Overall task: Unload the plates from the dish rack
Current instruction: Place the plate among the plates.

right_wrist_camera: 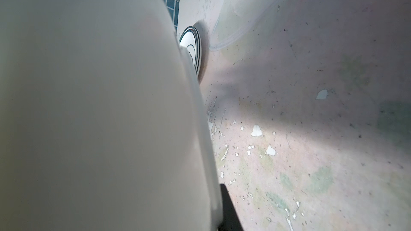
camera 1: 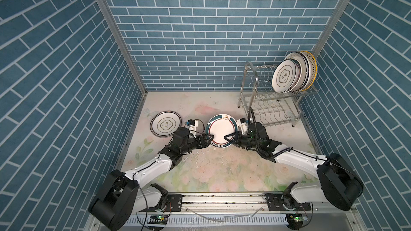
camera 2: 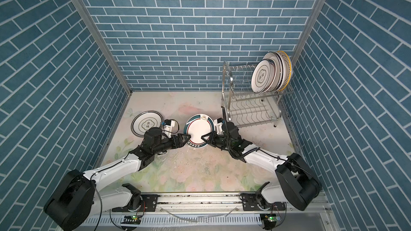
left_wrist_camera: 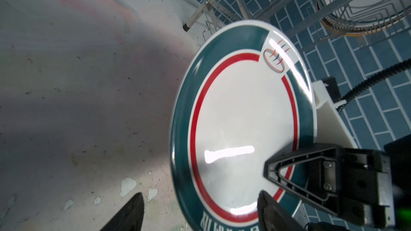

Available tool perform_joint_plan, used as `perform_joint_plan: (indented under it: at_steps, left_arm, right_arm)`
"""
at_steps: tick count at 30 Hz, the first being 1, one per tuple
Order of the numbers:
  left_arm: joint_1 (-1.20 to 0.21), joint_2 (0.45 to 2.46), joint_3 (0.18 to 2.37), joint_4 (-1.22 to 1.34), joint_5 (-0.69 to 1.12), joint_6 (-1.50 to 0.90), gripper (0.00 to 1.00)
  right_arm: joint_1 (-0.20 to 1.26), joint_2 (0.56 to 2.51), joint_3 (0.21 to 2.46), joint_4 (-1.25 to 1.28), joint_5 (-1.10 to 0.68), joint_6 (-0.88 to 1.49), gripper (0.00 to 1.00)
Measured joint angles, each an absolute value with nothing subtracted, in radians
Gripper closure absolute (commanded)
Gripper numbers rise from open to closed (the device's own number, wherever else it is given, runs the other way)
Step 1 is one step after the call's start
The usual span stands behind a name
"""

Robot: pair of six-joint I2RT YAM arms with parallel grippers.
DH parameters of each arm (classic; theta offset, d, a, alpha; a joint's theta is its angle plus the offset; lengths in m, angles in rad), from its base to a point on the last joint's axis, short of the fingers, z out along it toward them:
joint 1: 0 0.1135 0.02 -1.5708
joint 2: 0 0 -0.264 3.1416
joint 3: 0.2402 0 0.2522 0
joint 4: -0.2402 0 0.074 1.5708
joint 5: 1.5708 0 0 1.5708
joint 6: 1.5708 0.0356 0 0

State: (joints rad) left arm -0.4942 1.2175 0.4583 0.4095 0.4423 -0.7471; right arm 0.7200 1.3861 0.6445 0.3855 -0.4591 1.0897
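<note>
Looked down in both top views first. Found the teal plate [camera 1: 220,131] [camera 2: 198,132] in the middle, held up over the worktop [camera 1: 222,174], out of the dish rack [camera 1: 270,110] and a little in front of it. Saw the right end effector [camera 1: 229,138] pressed together on the plate's right edge, pinching it. Saw the left end effector [camera 1: 210,140] at the other edge, spread, with the rim poking in between. Looked like a pass from arm to arm, likely because of the rack standing far on the right and the flat plate [camera 1: 165,126] lying far on the left. Saw more plates [camera 1: 293,72] standing on edge at one end of the top tier, packed too tight to count.

Turned to the left wrist view. Saw the teal plate [left_wrist_camera: 242,118] big, shiny and tilted. Saw two dark fingers [left_wrist_camera: 131,214] of the left end effector [left_wrist_camera: 200,201] wide apart, one on each side of the rim, not squeezing. Saw one finger of the right end effector [left_wrist_camera: 273,172] flat on the white face, its partner hidden behind. Could not read the letters on the teal band, cut off by the frame.

Turned to the right wrist view. Got mostly a big pale blur, probably the plate's back, very close. Could not see the pinch there. Spotted the flat plate [right_wrist_camera: 191,45], small and half hidden.
</note>
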Motion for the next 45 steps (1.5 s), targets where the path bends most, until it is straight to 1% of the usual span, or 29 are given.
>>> perform_joint_plan:
  at_steps: [7, 13, 14, 16, 17, 18, 19, 22, 24, 25, 27, 28, 30, 32, 35, 39, 45]
  left_arm:
    - [-0.456, 1.303, 0.458, 0.535, 0.484, -0.789, 0.49]
    - [-0.42, 1.307, 0.458, 0.594, 0.524, -0.807, 0.58]
    - [-0.412, 1.306, 0.457, 0.604, 0.532, -0.81, 0.6]
    - [-0.393, 1.306, 0.454, 0.612, 0.543, -0.814, 0.69]
    - [-0.381, 1.306, 0.451, 0.619, 0.551, -0.819, 0.75]
    - [-0.369, 1.306, 0.45, 0.623, 0.557, -0.826, 0.82]
    - [-0.352, 1.306, 0.448, 0.633, 0.569, -0.848, 0.85]
    - [-0.315, 1.309, 0.448, 0.675, 0.597, -0.903, 0.87]
    - [-0.299, 1.319, 0.448, 0.698, 0.607, -0.92, 0.88]
    - [-0.294, 1.326, 0.449, 0.709, 0.609, -0.923, 0.94]
    - [-0.287, 1.341, 0.45, 0.72, 0.612, -0.928, 0.97]
    - [-0.286, 1.35, 0.45, 0.725, 0.614, -0.927, 0.98]
    - [-0.287, 1.36, 0.452, 0.723, 0.619, -0.918, 1.0]
    - [-0.287, 1.369, 0.452, 0.715, 0.621, -0.907, 1.0]
    - [-0.281, 1.366, 0.452, 0.705, 0.629, -0.899, 1.0]
    - [-0.253, 1.332, 0.453, 0.66, 0.649, -0.878, 1.0]
    - [-0.165, 1.235, 0.453, 0.554, 0.682, -0.844, 1.0]
  right_arm:
    - [0.735, 1.452, 0.687, 0.477, -0.468, 1.123, 1.0]
    - [0.739, 1.521, 0.738, 0.525, -0.48, 1.148, 1.0]
    - [0.74, 1.534, 0.746, 0.532, -0.484, 1.151, 1.0]
    - [0.741, 1.557, 0.76, 0.555, -0.493, 1.16, 1.0]
    - [0.741, 1.57, 0.768, 0.564, -0.495, 1.166, 0.99]
    - [0.74, 1.581, 0.774, 0.574, -0.5, 1.174, 0.96]
    - [0.736, 1.595, 0.779, 0.585, -0.501, 1.189, 0.92]
    - [0.725, 1.631, 0.801, 0.627, -0.523, 1.217, 0.88]
    - [0.725, 1.649, 0.823, 0.638, -0.529, 1.221, 0.87]
    - [0.725, 1.658, 0.831, 0.641, -0.53, 1.221, 0.87]
    - [0.725, 1.676, 0.842, 0.643, -0.531, 1.225, 0.84]
    - [0.724, 1.685, 0.844, 0.644, -0.53, 1.226, 0.79]
    - [0.723, 1.699, 0.845, 0.642, -0.523, 1.231, 0.67]
    - [0.724, 1.708, 0.846, 0.64, -0.524, 1.228, 0.55]
    - [0.727, 1.707, 0.851, 0.62, -0.525, 1.214, 0.45]
    - [0.739, 1.685, 0.864, 0.538, -0.517, 1.169, 0.38]
    - [0.746, 1.593, 0.886, 0.381, -0.471, 1.082, 0.36]
